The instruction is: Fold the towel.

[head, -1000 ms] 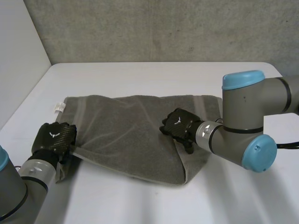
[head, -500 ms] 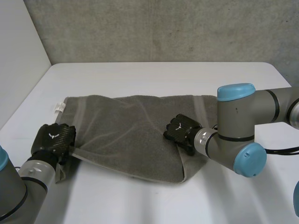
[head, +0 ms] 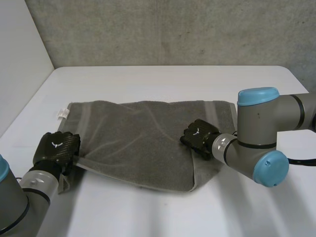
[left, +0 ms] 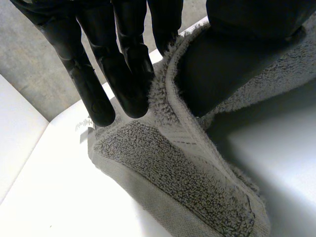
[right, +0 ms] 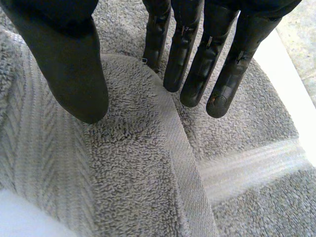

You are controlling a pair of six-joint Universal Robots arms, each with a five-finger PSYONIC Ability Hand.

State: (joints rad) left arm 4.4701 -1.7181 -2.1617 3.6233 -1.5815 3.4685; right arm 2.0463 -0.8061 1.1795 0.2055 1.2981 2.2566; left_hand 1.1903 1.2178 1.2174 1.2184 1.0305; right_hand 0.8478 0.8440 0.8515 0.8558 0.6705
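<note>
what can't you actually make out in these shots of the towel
- Print on the white tag: too small, head view.
- Near left edge of the towel: partly under the left hand, head view.
- Right edge of the towel: partly behind the right arm, head view.
- Layers under the top fold: covered by the cloth itself, every view.

arms (head: 256,123): grey joints, light-blue caps | left robot hand (head: 57,150): black, white emblem | right robot hand (head: 200,134): same

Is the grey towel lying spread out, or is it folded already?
Folded over: the grey terry towel shows two layers, its doubled edge pinched in the left hand.
</note>
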